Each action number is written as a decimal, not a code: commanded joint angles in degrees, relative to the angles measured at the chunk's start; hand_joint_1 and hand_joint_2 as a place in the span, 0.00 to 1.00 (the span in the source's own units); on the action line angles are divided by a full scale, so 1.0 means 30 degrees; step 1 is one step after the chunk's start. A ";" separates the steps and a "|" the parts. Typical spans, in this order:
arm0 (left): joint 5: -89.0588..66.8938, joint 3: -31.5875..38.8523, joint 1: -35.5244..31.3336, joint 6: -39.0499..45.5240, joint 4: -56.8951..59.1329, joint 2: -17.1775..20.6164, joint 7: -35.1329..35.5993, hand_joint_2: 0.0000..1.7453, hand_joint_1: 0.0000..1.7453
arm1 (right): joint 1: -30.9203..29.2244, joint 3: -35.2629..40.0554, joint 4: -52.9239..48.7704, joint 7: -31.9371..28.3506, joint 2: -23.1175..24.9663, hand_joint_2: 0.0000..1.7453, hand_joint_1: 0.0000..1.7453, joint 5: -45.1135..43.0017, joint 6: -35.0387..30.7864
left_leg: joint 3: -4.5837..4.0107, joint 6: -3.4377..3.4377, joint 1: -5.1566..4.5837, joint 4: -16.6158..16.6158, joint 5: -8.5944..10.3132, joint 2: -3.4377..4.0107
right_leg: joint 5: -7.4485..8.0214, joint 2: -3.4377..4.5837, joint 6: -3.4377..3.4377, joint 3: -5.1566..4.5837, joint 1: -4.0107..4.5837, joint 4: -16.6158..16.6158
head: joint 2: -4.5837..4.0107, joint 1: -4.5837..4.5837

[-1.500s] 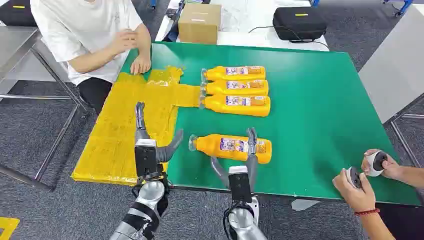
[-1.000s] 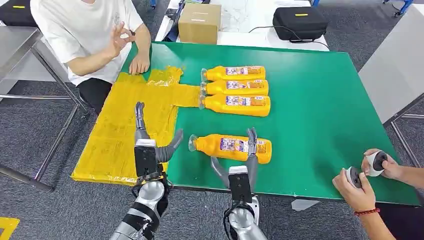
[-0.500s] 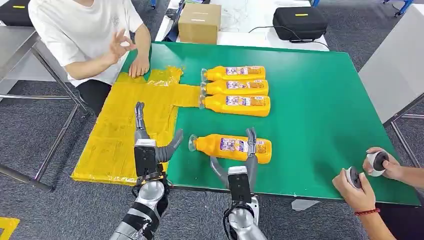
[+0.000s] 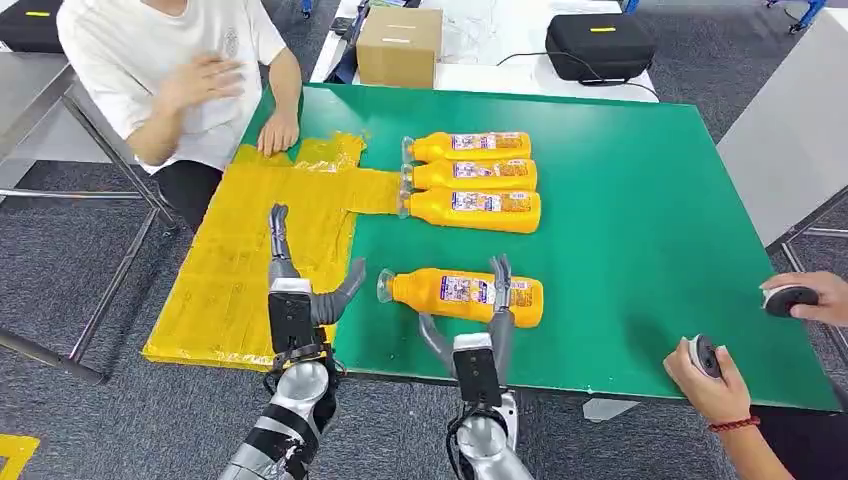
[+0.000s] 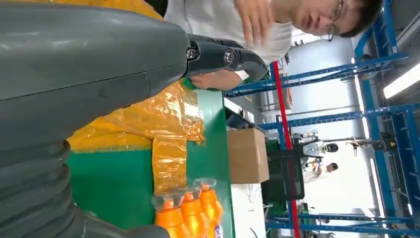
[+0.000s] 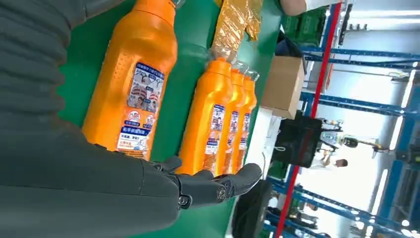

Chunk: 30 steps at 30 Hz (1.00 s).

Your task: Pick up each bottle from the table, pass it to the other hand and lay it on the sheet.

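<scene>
Here, right hand (image 4: 487,310) is held open, high up — near table edge (image 4: 600,385).

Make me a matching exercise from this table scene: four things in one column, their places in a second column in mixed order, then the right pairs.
Things:
1. left hand
2. right hand
3. cardboard box
4. row of three bottles

Places:
A. on the white surface beyond the green table
B. over the yellow sheet's near edge
C. high up by the lone near bottle
D. side by side, necks at the sheet's strip

Pairs: 1-B, 2-C, 3-A, 4-D
</scene>
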 commanded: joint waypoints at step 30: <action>0.0607 0.5020 -0.1424 -0.0029 0.1371 -0.0101 0.0043 1.00 0.00 | -0.7835 0.2536 0.5917 1.2103 -0.3318 1.00 0.00 1.9036 0.5633 | 0.0098 0.0001 0.0013 0.0020 -0.0011 0.0022 | -0.0015 0.0018 -0.0012 0.0098 0.0016 0.0014 | 0.0000 0.0000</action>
